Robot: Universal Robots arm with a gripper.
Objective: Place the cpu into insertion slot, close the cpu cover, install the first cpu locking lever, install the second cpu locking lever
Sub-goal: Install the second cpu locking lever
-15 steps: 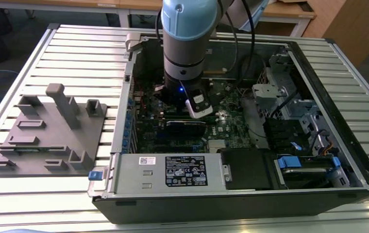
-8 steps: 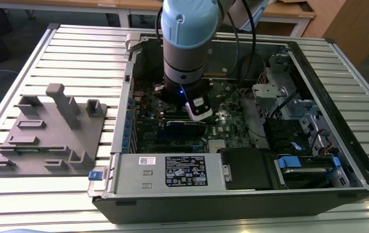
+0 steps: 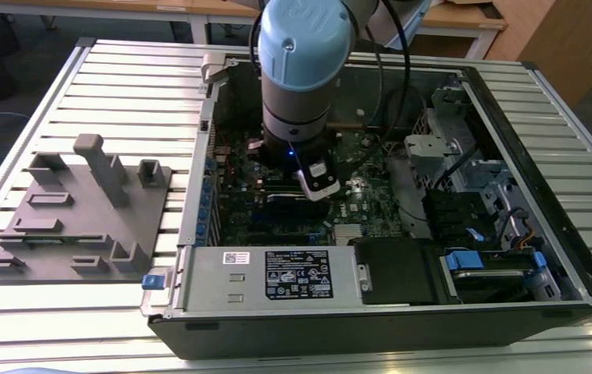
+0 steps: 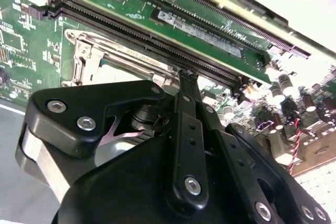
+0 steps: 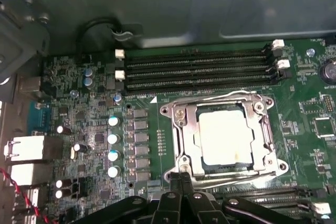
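- Exterior view: you look down from high up and some way off at the open computer case lying on the slatted desk. The arm stands in mid-frame over the motherboard.
- First wrist view: you look nearly straight down on the motherboard from close range, facing the insertion slot and the memory slots; the pincer shows at the frame edge.
- Second wrist view: you sit closer still, at a low slant across the board, behind the pincer.
- Both wrist views share the insertion slot and memory slots.
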